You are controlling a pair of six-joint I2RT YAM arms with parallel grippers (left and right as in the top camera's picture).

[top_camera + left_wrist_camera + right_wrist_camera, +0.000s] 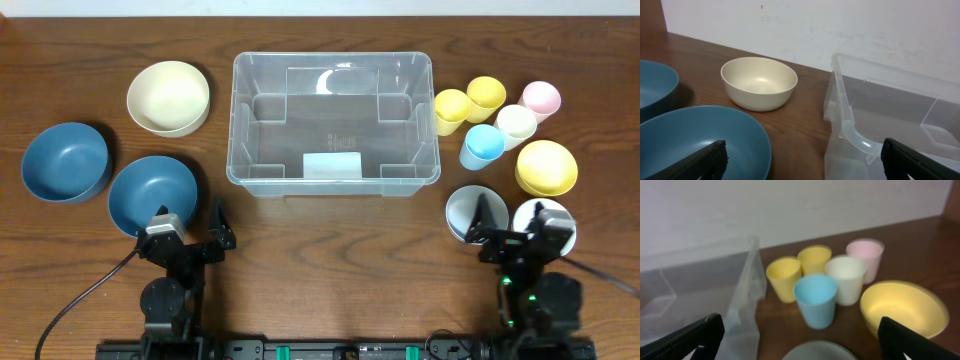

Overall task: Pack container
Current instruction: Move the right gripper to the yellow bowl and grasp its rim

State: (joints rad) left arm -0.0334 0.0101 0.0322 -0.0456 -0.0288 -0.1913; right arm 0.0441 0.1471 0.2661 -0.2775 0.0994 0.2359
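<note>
container point(332, 125), centred table, beyond both parted jaws

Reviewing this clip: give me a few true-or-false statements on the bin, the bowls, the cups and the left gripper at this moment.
1. The container is empty. True.
2. Three blue bowls sit to its left. False: there are two blue bowls and one cream bowl.
3. Five cups stand to the right of the container. True.
4. The left gripper holds a bowl. False: it is open and holds nothing.
5. The pink cup is inside the container. False: it stands outside with the other cups.
</note>
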